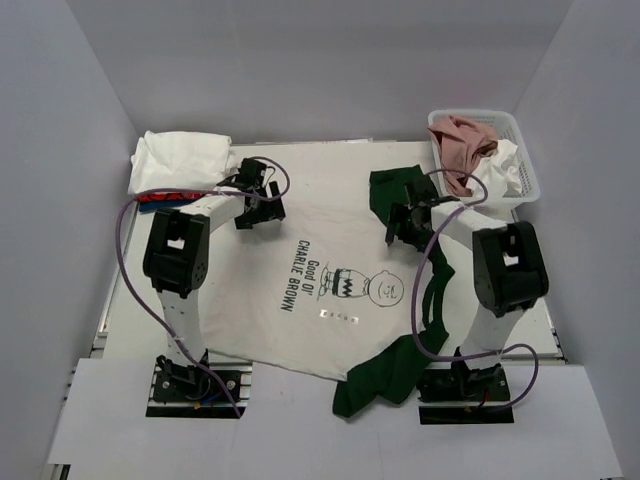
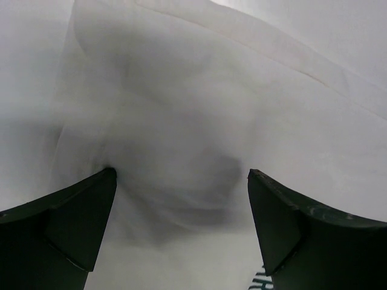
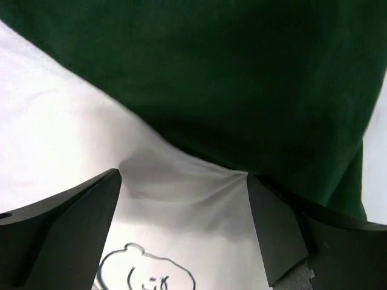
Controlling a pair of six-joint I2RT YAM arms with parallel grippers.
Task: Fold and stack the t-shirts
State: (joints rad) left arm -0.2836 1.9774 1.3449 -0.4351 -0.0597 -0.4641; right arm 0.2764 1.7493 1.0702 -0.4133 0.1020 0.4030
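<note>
The off-white Charlie Brown t-shirt (image 1: 300, 300) lies spread flat in the middle of the table, print up. My left gripper (image 1: 258, 208) is open, its fingertips pressed down on the shirt's far left part (image 2: 181, 151). My right gripper (image 1: 405, 228) is open, pressed on the shirt's far right edge (image 3: 181, 199), at its dark green far sleeve; the other green sleeve lies at the front (image 1: 385, 375). A folded white t-shirt (image 1: 180, 160) lies at the far left on a red one (image 1: 165, 196). A dusty pink t-shirt (image 1: 462, 140) sits in the basket.
The white lattice basket (image 1: 528, 178) stands at the far right corner and also holds a white garment (image 1: 500, 165). Grey walls close in the table on three sides. Both arms' cables loop over the table's sides.
</note>
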